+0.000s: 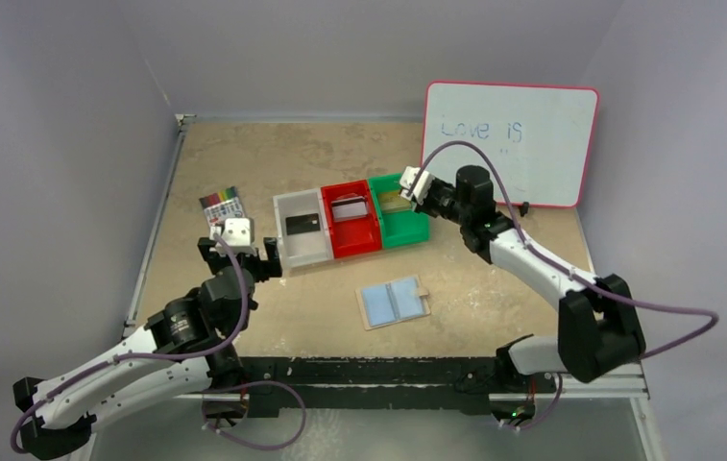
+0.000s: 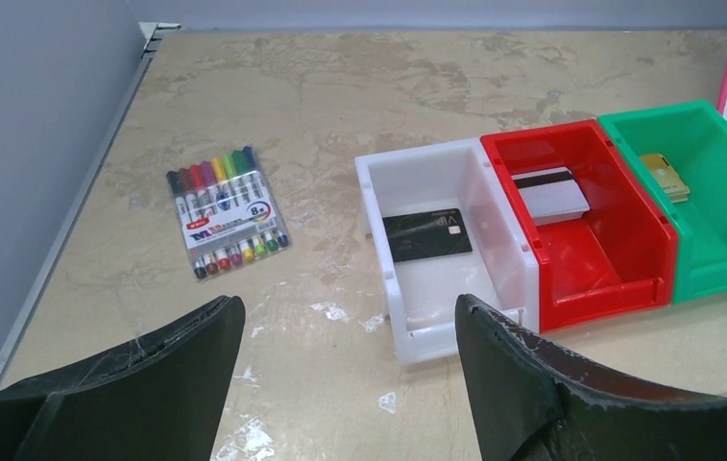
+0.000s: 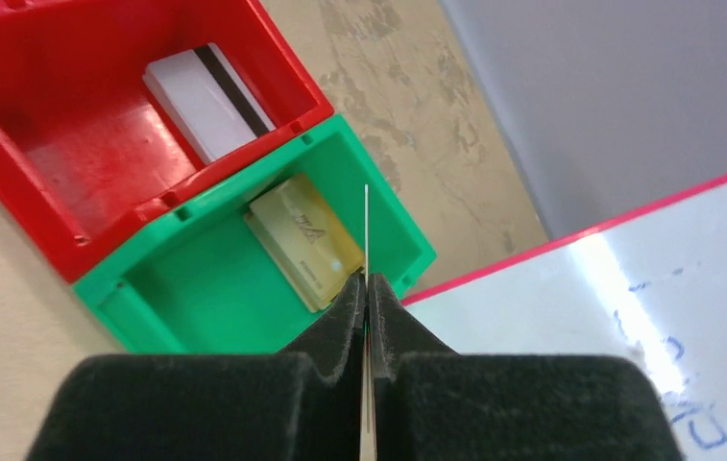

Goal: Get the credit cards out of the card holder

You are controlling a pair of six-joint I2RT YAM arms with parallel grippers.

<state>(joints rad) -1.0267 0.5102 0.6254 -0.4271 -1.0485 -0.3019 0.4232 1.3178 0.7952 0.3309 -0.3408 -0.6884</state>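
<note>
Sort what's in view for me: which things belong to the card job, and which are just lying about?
Job: card holder, lying open; black card in white bin; silver card in red bin; gold card in green bin; thin card, edge-on, in the shut right gripper.
Lying about: marker pack; whiteboard.

Blue handwriting reading "Love is" runs across the whiteboard (image 1: 542, 154) propped at the back. The label on the pack of markers (image 2: 228, 211) shows a bold "8". The pale print on the black card (image 2: 426, 234) is too small to read.
</note>
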